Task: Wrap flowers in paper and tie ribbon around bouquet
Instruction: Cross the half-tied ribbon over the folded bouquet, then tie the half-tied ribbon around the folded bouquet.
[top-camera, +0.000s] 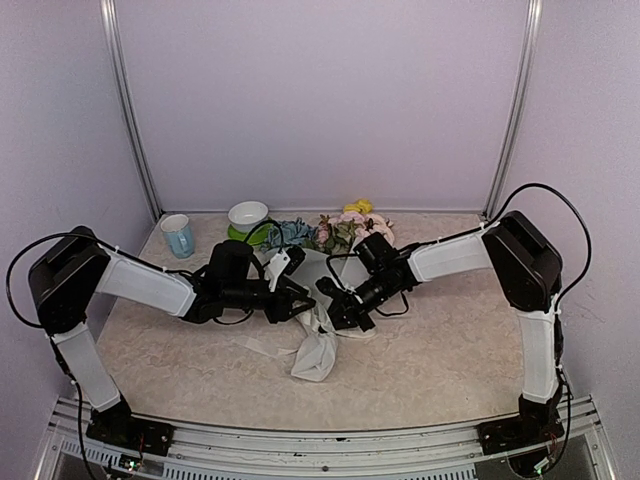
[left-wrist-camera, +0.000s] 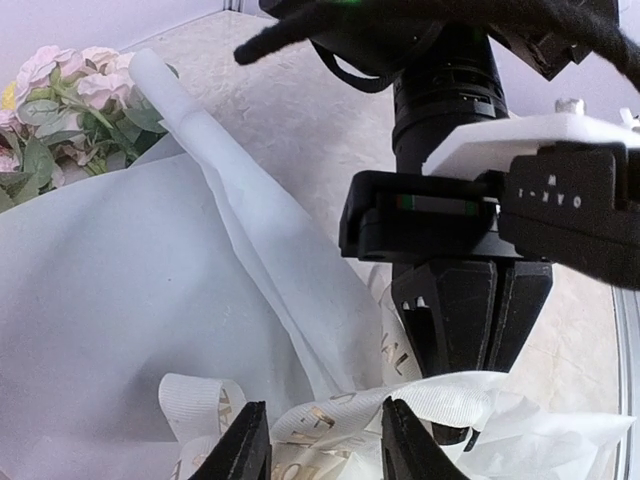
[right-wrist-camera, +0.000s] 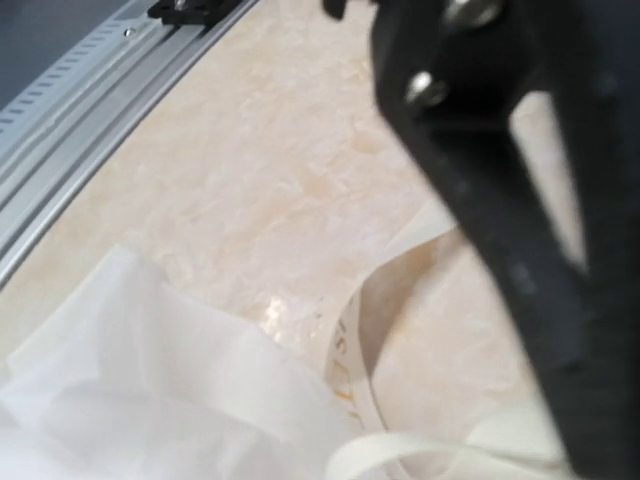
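While narrowly parted astride the ribbon (left-wrist-camera: 200, 400), left hand (left-wrist-camera: 325, 445); right hand (left-wrist-camera: 465, 375) shut, perhaps on paper (left-wrist-camera: 120, 300).

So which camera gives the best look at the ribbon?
The left wrist view: the ribbon sits close and sharp, its printed lettering visible. The right wrist view shows only a blurred strip of it, and the top view a thin pale strip.

Ribbon (right-wrist-camera: 346, 348) curls beside paper (right-wrist-camera: 130, 375) on table (right-wrist-camera: 250, 170).
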